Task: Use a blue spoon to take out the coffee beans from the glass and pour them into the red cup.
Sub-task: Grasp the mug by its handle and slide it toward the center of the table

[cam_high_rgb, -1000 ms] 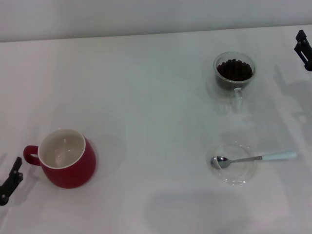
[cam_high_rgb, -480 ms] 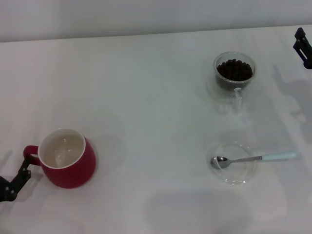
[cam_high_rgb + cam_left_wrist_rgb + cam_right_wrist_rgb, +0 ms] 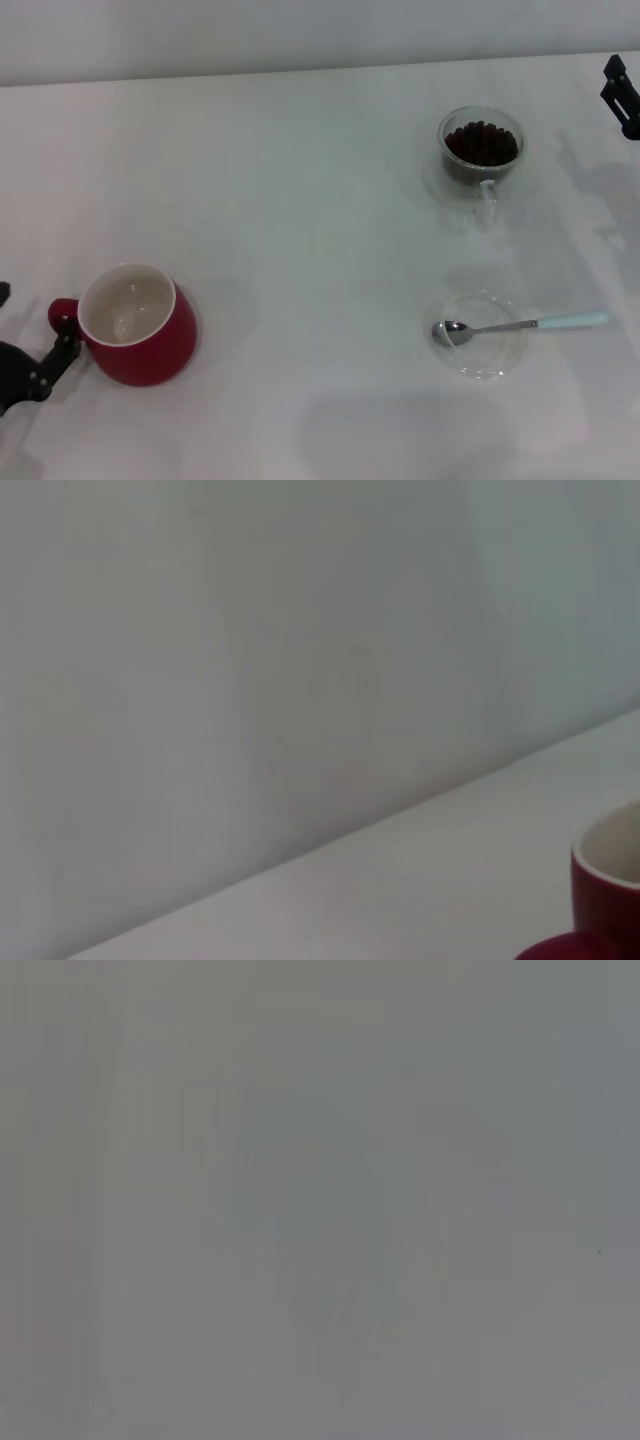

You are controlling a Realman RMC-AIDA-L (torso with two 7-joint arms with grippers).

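The red cup (image 3: 136, 324) stands at the near left of the table, white inside, with its handle pointing left. My left gripper (image 3: 45, 368) is low at the left edge, its tip right by that handle. A slice of the red cup (image 3: 607, 883) shows in the left wrist view. At the far right stands the glass (image 3: 481, 152), holding a heap of dark coffee beans (image 3: 482, 142). The blue spoon (image 3: 520, 325) lies with its bowl on a clear saucer (image 3: 481, 337) and its pale handle pointing right. My right gripper (image 3: 622, 96) hangs at the far right edge, beyond the glass.
The white table (image 3: 300, 220) ends at a pale wall along the back. The right wrist view shows only a grey surface with a faint shadow.
My left gripper has crept right, up to the red cup's handle. The right gripper has shifted very slightly. Cup, glass and spoon have not moved.
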